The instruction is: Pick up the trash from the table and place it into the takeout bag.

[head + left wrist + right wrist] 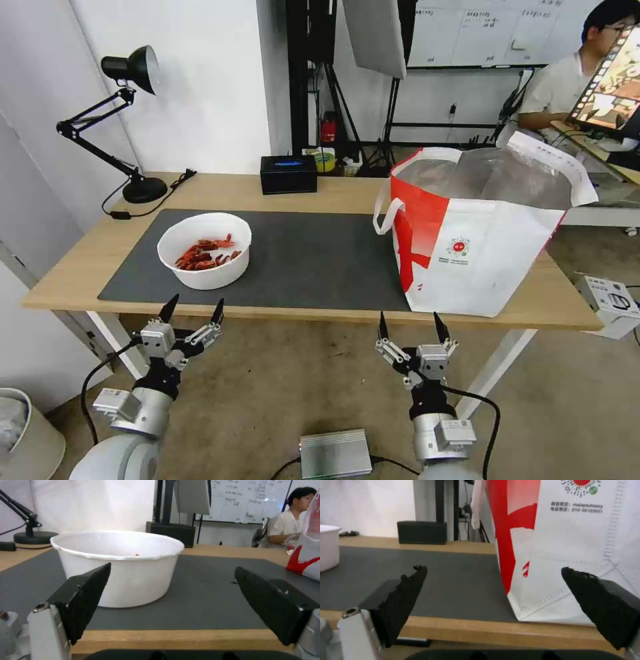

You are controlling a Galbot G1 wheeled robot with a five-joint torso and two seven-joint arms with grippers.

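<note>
A white round bowl [204, 250] of red crayfish shells, the trash in view, sits on the left part of the dark grey mat [307, 263] on the light-wood table [80, 263]. The bowl [117, 565] also shows in the left wrist view, just beyond the table edge. The white-and-red takeout bag [483, 233] stands open at the table's right end, foil lining visible, and its side [566, 545] looms close in the right wrist view. My left gripper [195, 312] is held open just off the front edge, above table height, in front of the bowl. My right gripper [411, 327] is open in front of the bag's left corner.
A black desk lamp [127, 120] stands at the table's far left corner, with a black rectangular box [288, 174] at the far edge. A grey metal unit [335, 453] lies on the floor between my arms. A person sits at a desk behind the bag.
</note>
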